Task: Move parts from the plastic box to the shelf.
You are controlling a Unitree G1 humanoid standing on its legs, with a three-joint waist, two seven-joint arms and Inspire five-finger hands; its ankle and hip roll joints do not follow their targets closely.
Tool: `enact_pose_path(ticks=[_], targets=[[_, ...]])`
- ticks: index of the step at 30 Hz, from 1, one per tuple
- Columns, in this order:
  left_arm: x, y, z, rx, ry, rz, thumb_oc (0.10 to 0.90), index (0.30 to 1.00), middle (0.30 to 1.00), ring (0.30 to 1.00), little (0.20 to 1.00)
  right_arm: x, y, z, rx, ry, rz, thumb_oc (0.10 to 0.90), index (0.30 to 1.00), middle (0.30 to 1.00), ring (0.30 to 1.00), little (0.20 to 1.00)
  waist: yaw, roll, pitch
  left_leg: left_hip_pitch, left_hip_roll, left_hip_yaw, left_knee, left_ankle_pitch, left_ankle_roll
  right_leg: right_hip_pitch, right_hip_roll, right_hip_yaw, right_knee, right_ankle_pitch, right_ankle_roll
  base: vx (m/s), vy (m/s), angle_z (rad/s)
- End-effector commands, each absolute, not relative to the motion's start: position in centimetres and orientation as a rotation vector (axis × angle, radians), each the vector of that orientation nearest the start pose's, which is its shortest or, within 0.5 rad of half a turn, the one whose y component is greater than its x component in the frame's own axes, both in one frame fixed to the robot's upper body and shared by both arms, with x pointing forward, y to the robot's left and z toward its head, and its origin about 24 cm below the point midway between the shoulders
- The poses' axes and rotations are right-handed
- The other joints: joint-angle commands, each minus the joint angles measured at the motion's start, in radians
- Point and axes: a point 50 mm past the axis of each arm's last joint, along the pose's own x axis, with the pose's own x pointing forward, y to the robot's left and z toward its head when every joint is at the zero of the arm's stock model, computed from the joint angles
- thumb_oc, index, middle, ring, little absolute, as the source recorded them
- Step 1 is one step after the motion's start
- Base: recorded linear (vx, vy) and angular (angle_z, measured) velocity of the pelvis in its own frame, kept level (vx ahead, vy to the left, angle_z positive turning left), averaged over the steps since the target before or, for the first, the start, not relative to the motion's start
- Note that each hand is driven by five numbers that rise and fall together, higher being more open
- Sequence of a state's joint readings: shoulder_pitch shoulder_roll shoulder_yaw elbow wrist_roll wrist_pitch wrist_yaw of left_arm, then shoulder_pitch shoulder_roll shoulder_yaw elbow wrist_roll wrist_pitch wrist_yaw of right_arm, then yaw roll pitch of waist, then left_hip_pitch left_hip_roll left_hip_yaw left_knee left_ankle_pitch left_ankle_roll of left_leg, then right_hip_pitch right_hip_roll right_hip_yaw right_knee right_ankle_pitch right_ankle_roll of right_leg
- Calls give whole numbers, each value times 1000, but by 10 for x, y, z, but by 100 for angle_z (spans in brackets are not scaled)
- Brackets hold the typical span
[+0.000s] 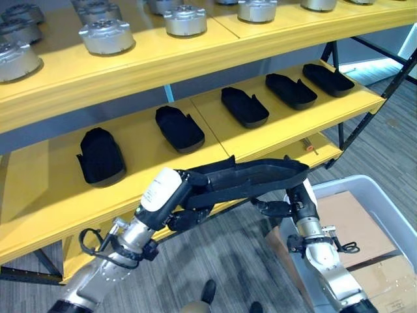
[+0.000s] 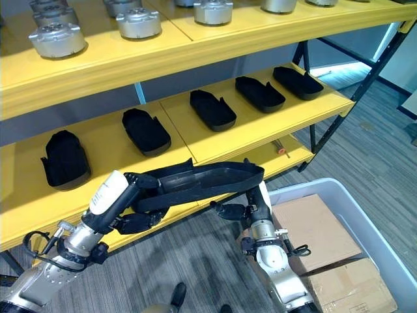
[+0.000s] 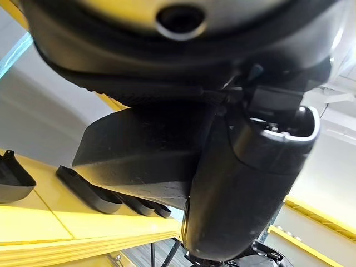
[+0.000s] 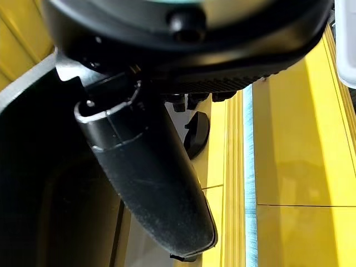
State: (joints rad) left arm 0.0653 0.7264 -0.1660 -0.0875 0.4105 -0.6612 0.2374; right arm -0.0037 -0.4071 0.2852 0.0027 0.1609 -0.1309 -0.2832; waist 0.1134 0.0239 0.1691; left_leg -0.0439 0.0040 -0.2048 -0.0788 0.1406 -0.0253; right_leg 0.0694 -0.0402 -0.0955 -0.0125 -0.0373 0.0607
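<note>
Long black part (image 1: 251,177) held in air between both hands, just near of middle shelf (image 1: 215,140) edge. Left hand (image 1: 186,195) fingers curled round left end; open right hand (image 1: 293,199) props right end from below. Risk: far edge catches shelf lip, part tips from either hand, falls to floor left of plastic box (image 1: 384,195).

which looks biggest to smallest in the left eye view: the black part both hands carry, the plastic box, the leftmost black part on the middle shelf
1. plastic box, though cut off by the frame edge
2. carried black part, nearer the camera, so its true size is unsure
3. leftmost shelf part
</note>
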Motion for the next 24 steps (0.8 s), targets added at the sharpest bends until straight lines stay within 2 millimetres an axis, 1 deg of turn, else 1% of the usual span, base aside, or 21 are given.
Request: enact_pose_path(ticks=[1, 3, 4, 5, 6, 7, 8, 10, 11, 12, 13, 14, 15, 16, 17, 18, 19, 20, 22, 23, 24], targets=[[210, 186, 152, 818, -980, -192, 400, 300, 300, 300, 300, 258, -159, 110, -174, -419, 57, 900, 1000, 1000, 1000, 1000, -16, -16, -33, 32, -89, 94, 68, -147, 54, -24, 21, 19, 16, 12, -14, 24, -33, 7], [209, 186, 153, 813, -982, -188, 400, 300, 300, 300, 300, 256, -161, 110, -172, -421, 40, 900, 1000, 1000, 1000, 1000, -27, -15, -31, 27, -79, 164, 102, -166, 47, -20, 8, -19, 15, 10, -11, 15, -17, 13], [210, 183, 154, 804, -994, -200, 400, 300, 300, 300, 300, 254, -165, 111, -173, -422, 6, 900, 1000, 1000, 1000, 1000, -49, -16, -28, 23, -50, 275, 133, -182, 33, -12, -9, -72, 18, 0, -10, -36, 24, 30], [212, 180, 157, 800, -1009, -208, 400, 300, 300, 300, 300, 252, -169, 112, -176, -431, -21, 900, 1000, 1000, 1000, 1000, -75, -21, -23, 11, -16, 370, 167, -189, 20, -11, -28, -116, 22, 3, -8, -76, 42, 58], [214, 178, 159, 795, -1022, -214, 400, 300, 300, 300, 300, 251, -172, 113, -180, -445, -43, 900, 1000, 1000, 1000, 1000, -95, -24, -19, 3, 14, 429, 199, -199, 11, -15, -44, -144, 29, 3, -8, -103, 50, 121], [215, 176, 160, 791, -1027, -211, 400, 300, 300, 300, 300, 250, -173, 115, -186, -458, -54, 900, 1000, 1000, 1000, 1000, -104, -25, -17, 2, 32, 451, 213, -204, 7, -20, -54, -155, 35, 4, -8, -78, 84, 203], [216, 175, 161, 788, -1029, -203, 400, 300, 300, 300, 300, 250, -174, 116, -198, -469, -57, 900, 1000, 1000, 1000, 1000, -111, -24, -16, 2, 47, 459, 223, -208, 3, -25, -62, -162, 42, 4, -8, -42, 156, 195], [216, 178, 162, 779, -1031, -176, 400, 300, 300, 300, 300, 251, -177, 114, -237, -453, -41, 900, 1000, 1000, 1000, 1000, -117, -14, -16, 29, 79, 442, 199, -202, -9, -27, -76, -157, 55, -9, -7, -12, 262, 85], [214, 180, 163, 784, -1036, -152, 400, 300, 300, 300, 300, 251, -180, 114, -240, -447, -41, 900, 1000, 1000, 1000, 1000, -119, -8, -20, 47, 103, 426, 165, -177, -21, -28, -84, -151, 58, -11, -7, -5, 222, 24], [214, 180, 163, 784, -1037, -150, 400, 300, 300, 300, 300, 251, -180, 113, -240, -446, -41, 900, 1000, 1000, 1000, 1000, -119, -8, -21, 48, 105, 425, 161, -174, -23, -29, -85, -150, 58, -12, -8, -11, 213, 19], [212, 182, 164, 782, -1039, -141, 400, 300, 300, 300, 300, 251, -183, 113, -244, -444, -41, 900, 1000, 1000, 1000, 1000, -119, -4, -25, 52, 132, 413, 147, -146, -37, -28, -90, -144, 57, -15, -7, -8, 276, 12], [207, 185, 166, 766, -1053, -120, 400, 300, 300, 300, 300, 250, -187, 114, -251, -450, -41, 900, 1000, 1000, 1000, 1000, -121, 3, -28, 56, 196, 382, 128, -66, -68, -22, -102, -130, 57, -21, -8, -16, 321, 26], [206, 186, 167, 765, -1055, -112, 400, 300, 300, 300, 300, 250, -188, 115, -251, -452, -41, 900, 1000, 1000, 1000, 1000, -123, 4, -29, 58, 209, 374, 123, -50, -73, -21, -104, -128, 57, -23, -9, -14, 449, 16], [206, 189, 166, 770, -1037, -86, 400, 300, 300, 300, 300, 249, -189, 115, -253, -450, -32, 900, 1000, 1000, 1000, 1000, -119, 12, -29, 67, 205, 333, 109, -57, -76, -20, -121, -105, 57, -19, -1, -19, 447, 5], [207, 190, 165, 776, -1027, -66, 400, 300, 300, 300, 300, 249, -190, 117, -244, -451, -27, 900, 1000, 1000, 1000, 1000, -122, 19, -30, 82, 198, 333, 90, -82, -74, -16, -135, -102, 54, -15, 9, -34, 639, -26], [208, 191, 163, 798, -1022, -64, 400, 300, 300, 300, 300, 247, -191, 120, -241, -460, -24, 900, 1000, 1000, 1000, 1000, -130, 23, -34, 105, 186, 364, 63, -108, -72, -11, -155, -116, 53, -5, 28, -39, 493, -9], [209, 191, 163, 806, -1020, -65, 400, 300, 300, 300, 300, 247, -191, 120, -240, -459, -25, 900, 1000, 1000, 1000, 1000, -130, 23, -34, 109, 182, 368, 59, -111, -71, -9, -159, -119, 52, -3, 31, -50, 521, 11], [208, 191, 161, 827, -1028, -76, 400, 300, 300, 300, 300, 247, -192, 121, -232, -459, -37, 900, 1000, 1000, 1000, 1000, -126, 23, -36, 120, 165, 372, 49, -123, -66, 0, -181, -128, 45, 10, 50, -52, 469, 16], [206, 193, 164, 852, -1067, -103, 400, 300, 300, 300, 300, 247, -192, 122, -242, -466, -88, 900, 1000, 1000, 1000, 1000, -108, 18, -35, 135, 126, 361, 15, -136, -38, 3, -226, -143, 49, 32, 93, -93, 573, 20], [206, 194, 165, 854, -1081, -106, 400, 300, 300, 300, 300, 247, -192, 123, -242, -475, -110, 900, 1000, 1000, 1000, 1000, -104, 16, -35, 136, 116, 361, 10, -138, -30, 4, -238, -148, 53, 35, 102, -103, 517, 66], [207, 195, 169, 855, -1098, -121, 400, 300, 300, 300, 300, 246, -193, 123, -236, -481, -147, 900, 1000, 1000, 1000, 1000, -92, 11, -35, 133, 90, 359, 9, -150, -6, 4, -261, -163, 75, 41, 111, -79, 398, 84]])
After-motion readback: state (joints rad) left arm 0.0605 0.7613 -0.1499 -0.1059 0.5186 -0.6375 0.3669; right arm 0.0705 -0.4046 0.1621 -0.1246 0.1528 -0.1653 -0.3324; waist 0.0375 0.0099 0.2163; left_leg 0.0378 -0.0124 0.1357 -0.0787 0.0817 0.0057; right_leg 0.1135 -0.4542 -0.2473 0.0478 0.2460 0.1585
